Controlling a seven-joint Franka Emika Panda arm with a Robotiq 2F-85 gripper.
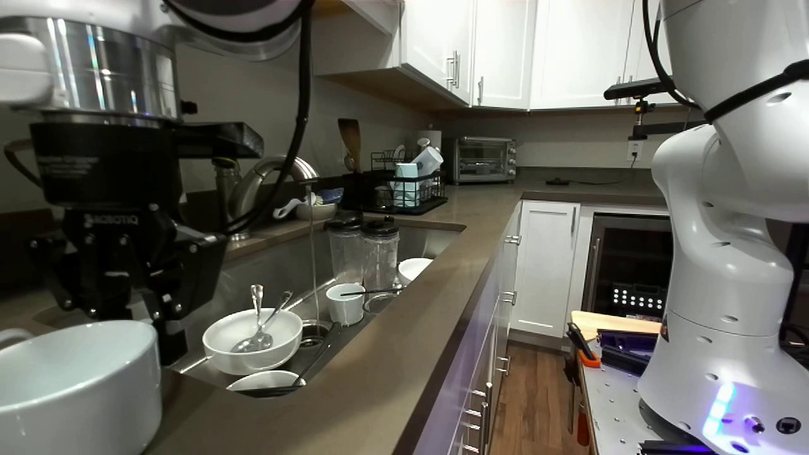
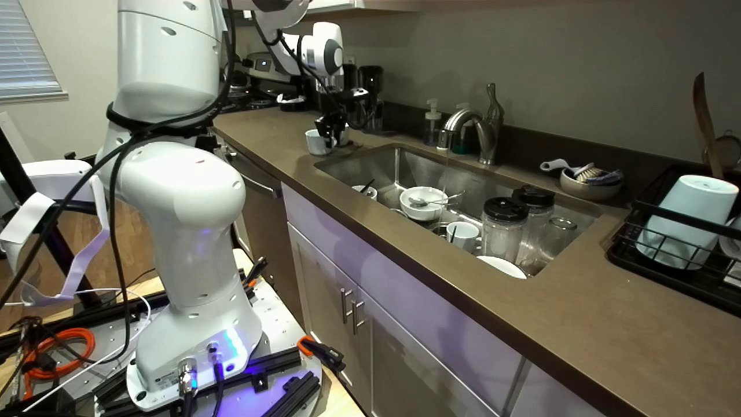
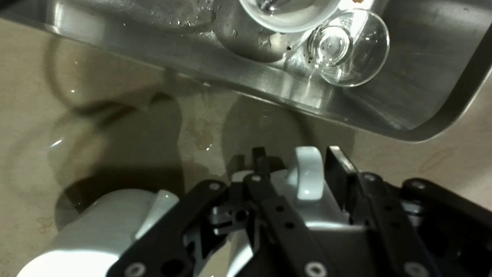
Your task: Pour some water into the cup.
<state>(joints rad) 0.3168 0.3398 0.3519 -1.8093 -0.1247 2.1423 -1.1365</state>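
While a thin, clear stream of water (image 1: 314, 265) falls from the curved silver metal faucet (image 2: 487, 139) into the rectangular stainless-steel sink (image 2: 422, 165), the black two-fingered metal gripper (image 3: 298, 157) hangs low over the smooth brown countertop (image 2: 637, 324), left of the sink. Its fingers (image 3: 260, 163) stand apart on either side of the white, curved handle (image 3: 311, 175) of a white, round ceramic mug (image 1: 82, 392). A gap shows between the handle and the left finger in the wrist view; the right finger is just beside the handle, and whether it touches cannot be told. The mug stands upright on the countertop, handle toward the sink; how full it is cannot be seen. A second white ceramic mug (image 3: 107, 219) stands near it, on the far side. Inside the sink, a round white bowl (image 1: 243, 364) holds metal utensils (image 1: 256, 342). Right of the bowl are a small white cup (image 1: 346, 309) and two clear jars with black lids (image 1: 380, 262). A clear, round glass (image 3: 365, 57) sits near the sink's left wall.
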